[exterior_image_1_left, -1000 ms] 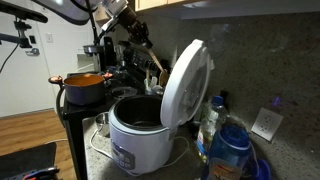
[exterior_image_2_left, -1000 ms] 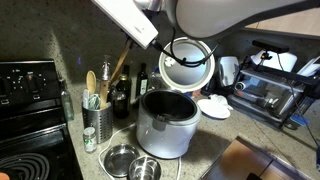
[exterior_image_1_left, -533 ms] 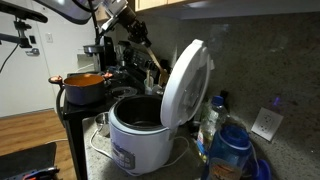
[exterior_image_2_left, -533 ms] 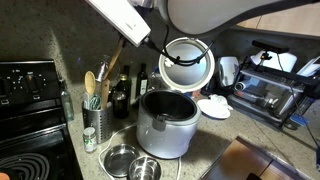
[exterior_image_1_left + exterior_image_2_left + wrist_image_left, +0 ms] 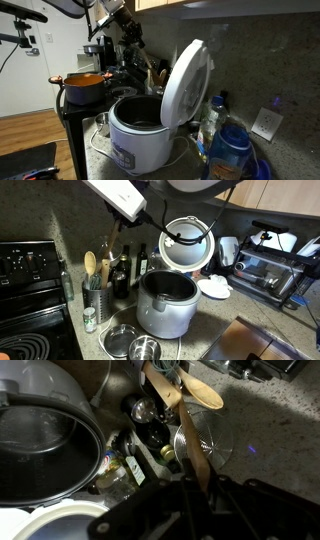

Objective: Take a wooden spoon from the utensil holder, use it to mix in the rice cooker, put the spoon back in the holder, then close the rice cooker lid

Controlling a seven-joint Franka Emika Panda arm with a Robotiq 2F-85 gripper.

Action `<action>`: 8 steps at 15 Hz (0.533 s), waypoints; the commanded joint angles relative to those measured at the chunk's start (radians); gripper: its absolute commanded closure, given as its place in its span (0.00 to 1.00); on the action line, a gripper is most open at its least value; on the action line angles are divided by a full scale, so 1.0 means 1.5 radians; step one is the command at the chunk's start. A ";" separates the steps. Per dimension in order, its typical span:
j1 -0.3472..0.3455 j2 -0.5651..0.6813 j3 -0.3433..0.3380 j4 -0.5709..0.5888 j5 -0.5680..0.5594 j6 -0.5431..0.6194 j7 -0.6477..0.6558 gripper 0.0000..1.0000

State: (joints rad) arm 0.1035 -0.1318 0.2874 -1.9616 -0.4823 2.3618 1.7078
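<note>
One long white arm [image 5: 115, 194] is all I have, and it comes in from the top of both exterior views, slanting down toward the bench [image 5: 200, 330] corner with the wrist held high above the utensils. Off to one side the rice cooker [image 5: 165, 305] stands with its dark pot bare, and the rice cooker lid [image 5: 187, 242] is tipped upright on its hinge, pale inner face outward. The utensil holder [image 5: 97, 300] sits near the cooker in front of some dark bottles [image 5: 125, 272], bristling with handles. My fingers [image 5: 185, 500] are pinched narrow on the wooden spoon [image 5: 190, 435], gripping its thin handle. In the wrist view it runs away from me toward that bunch, beside a paler spoon [image 5: 205, 398]
</note>
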 commanded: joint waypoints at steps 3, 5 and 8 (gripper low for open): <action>0.011 0.008 -0.013 -0.003 0.055 -0.023 -0.029 0.96; 0.012 0.012 -0.018 -0.019 0.070 0.000 -0.031 0.96; 0.014 0.027 -0.024 -0.037 0.086 0.018 -0.033 0.96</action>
State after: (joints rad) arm 0.1078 -0.1037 0.2729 -1.9862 -0.3970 2.3519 1.6897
